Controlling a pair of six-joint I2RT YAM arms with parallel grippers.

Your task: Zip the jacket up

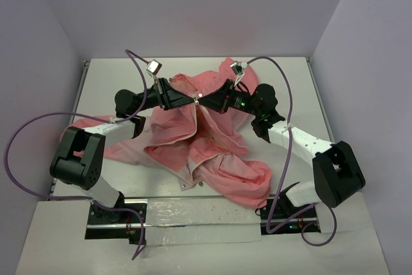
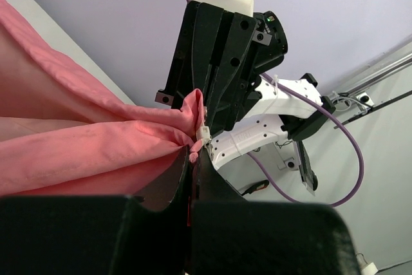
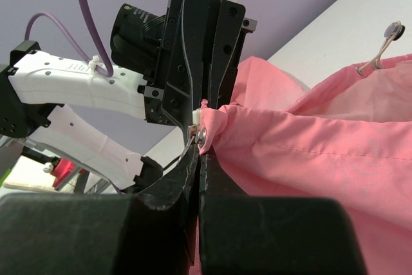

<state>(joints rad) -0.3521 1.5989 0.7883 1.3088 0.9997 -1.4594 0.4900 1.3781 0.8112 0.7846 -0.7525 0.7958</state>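
- We hold the large salmon-pink fabric hooded jacket (image 1: 215,159), crumpled on the white table (image 1: 290,82), lifted at one point.
- The left gripper (image 2: 193,159) is clenched on a bunched front edge.
- The right gripper (image 3: 198,151), nose to nose with it, grasps fabric beside a small metal snap (image 3: 201,134).
- Below, the pale zipper edges (image 1: 191,130) splay apart, so we judge the zipping barely begun.
- Next, one gripper must anchor while the other finds the slider, which we cannot locate.

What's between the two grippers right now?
Only a pinched bunch of the jacket with its pale zipper piece; the left gripper and right gripper nearly touch. Wrist views show it.
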